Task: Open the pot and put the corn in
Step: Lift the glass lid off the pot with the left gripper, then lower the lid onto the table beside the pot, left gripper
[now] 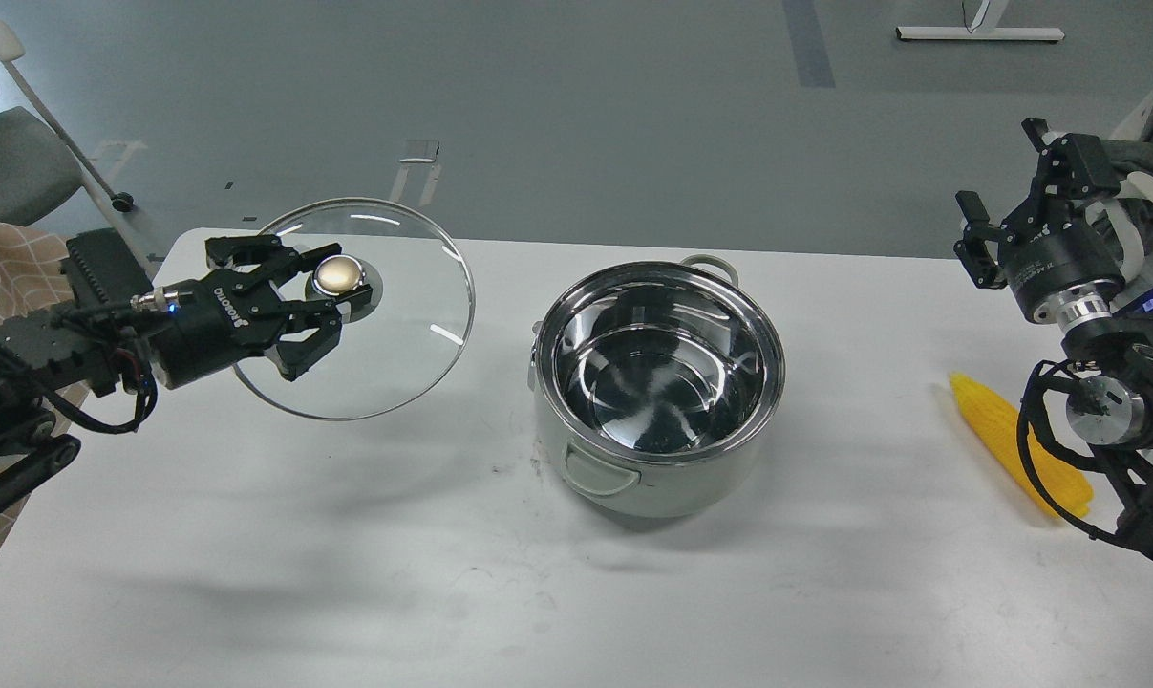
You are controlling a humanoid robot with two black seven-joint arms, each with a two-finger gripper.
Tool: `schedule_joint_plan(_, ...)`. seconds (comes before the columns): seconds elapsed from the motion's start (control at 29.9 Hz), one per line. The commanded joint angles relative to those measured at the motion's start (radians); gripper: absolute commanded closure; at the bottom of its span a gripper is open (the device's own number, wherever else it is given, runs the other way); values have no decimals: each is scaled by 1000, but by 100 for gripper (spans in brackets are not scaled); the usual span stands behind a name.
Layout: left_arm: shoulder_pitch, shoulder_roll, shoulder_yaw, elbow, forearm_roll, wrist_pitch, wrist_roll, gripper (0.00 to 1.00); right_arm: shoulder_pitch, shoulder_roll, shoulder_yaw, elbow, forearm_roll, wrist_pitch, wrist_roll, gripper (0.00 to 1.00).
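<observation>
From the head view, the left gripper [332, 298] has its two fingers pinching the brass knob [338, 275] of the glass lid [404, 330], holding the lid up and out to the left, over the table's far left part and partly past its back edge; judging by the shadow on the table beneath, it hangs in the air rather than resting, and this keeps it well clear of the pot [659, 387]. The pot stands open in the middle of the white table [347, 573], its shiny inside empty, one loop handle facing the near side and the other at the back. The corn [987, 420] lies flat on the table near the right edge, well apart from the pot, its lower end partly hidden behind the right arm's cables. The right gripper [977, 239] is raised above and behind the corn, holding nothing; its fingers are spread wide. Opening looks done; the corn step is not yet begun. There is bare table between pot and corn for a straight carry, and room at front left for the lid, though the corn sits close to the table's edge, so a clumsy grab could push it off
</observation>
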State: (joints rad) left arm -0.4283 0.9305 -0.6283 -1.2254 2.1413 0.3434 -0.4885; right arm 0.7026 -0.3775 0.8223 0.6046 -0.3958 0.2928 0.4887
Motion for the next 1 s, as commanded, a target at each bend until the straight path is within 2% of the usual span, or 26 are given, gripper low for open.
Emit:
schedule_joint_plan(0.0,68,-13,-2,59,-18,54,0,81,-3,0,-2,1,0,0,0,0)
schedule_joint_plan(0.37,129,-123,5,236,-24,91,0,80,-14,2,-2,12,-5,0,0,0)
schedule_joint_plan(0.7,143,-170,9,268,-24,105,0,79,-14,2,-3,12,-8,0,0,0)
schedule_joint_plan(0.8,152,-171,5,276,-24,105,0,77,-14,2,-3,12,-9,0,0,0)
schedule_joint_plan(0.97,164,-193,1,288,-24,105,0,67,-15,2,-5,12,-11,0,0,0)
